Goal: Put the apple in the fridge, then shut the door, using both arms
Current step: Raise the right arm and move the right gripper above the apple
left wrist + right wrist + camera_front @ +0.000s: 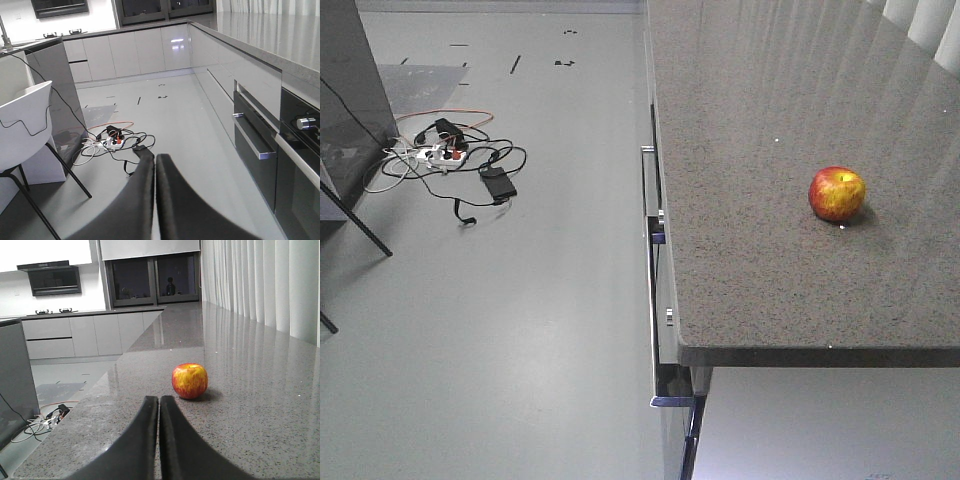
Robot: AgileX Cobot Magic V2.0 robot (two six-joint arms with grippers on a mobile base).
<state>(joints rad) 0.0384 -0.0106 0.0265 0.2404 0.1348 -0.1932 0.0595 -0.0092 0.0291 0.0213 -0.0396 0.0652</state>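
Exterior front-facing view, drawers: the drawer fronts [656, 290] under the countertop [750, 120] are pushed in along the counter's left side, with a metal handle [647, 190] running down them; what they hold cannot be seen.
Appliance fronts: in the left wrist view, dark appliance fronts [255, 170] fill the right of the frame. They are closed, with a bar handle [252, 142] and a round knob [305, 123].
Apple: the apple [837, 194] stands alone on the countertop, right of centre in the front view. It is well in from the left edge and from the near edge. In the right wrist view it sits just right of centre, upright, with a small shadow at its base.
Counter edges: the left edge runs up the middle of the front view and the near edge crosses the lower right.
Curtains: white curtains [270, 285] hang along the counter's far side at the right of the right wrist view.
Floor: grey floor [520, 320] spreads over the left half of the front view.
Cables: a tangle of cables [450, 155] lies at upper left, near a dark cabinet [350, 90].
Chair: a white chair [25, 120] stands at the left of the left wrist view, beside that cabinet.
Left gripper: the left gripper [154, 162] is at low centre of its view, above the floor and pointing down the aisle toward the cables. Its fingers are drawn together to a thin slit and grip nothing.
Right gripper: the right gripper [159, 402] is short of the countertop's near edge and above its level, aimed just left of the apple and apart from it. Its fingers are together with only a slit between them.
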